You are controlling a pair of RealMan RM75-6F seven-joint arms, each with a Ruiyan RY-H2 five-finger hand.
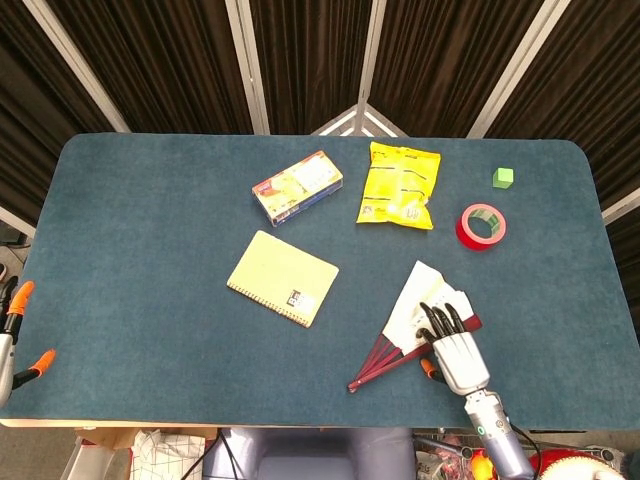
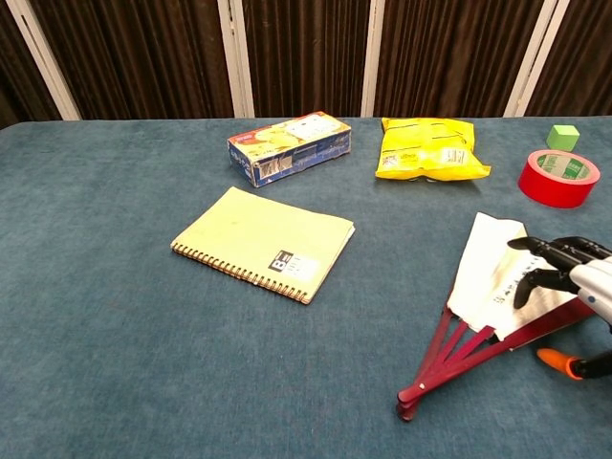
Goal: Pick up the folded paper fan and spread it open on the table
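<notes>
Two hands in view. Right hand (image 1: 452, 340) lies palm-down over the paper fan (image 1: 418, 302), dark fingers (image 2: 537, 247) spread across the white leaf, closing on the fan's edge; its orange-tipped thumb sits off the fan's lower edge. Fan is partly spread on the table (image 1: 150, 240), front-right area, red ribs (image 2: 449, 354) converging at a pivot pointing toward the front edge. Left hand (image 1: 8, 330) barely shows at far left edge of head view, off the table, orange tips apart, holding nothing. Elsewhere: yellow notebook (image 1: 283, 278) mid-table, blue/yellow box (image 1: 297, 187) behind it, yellow snack bag (image 1: 399, 184), red tape roll (image 1: 481, 226), green cube (image 1: 503, 178) near the back-right corner.
</notes>
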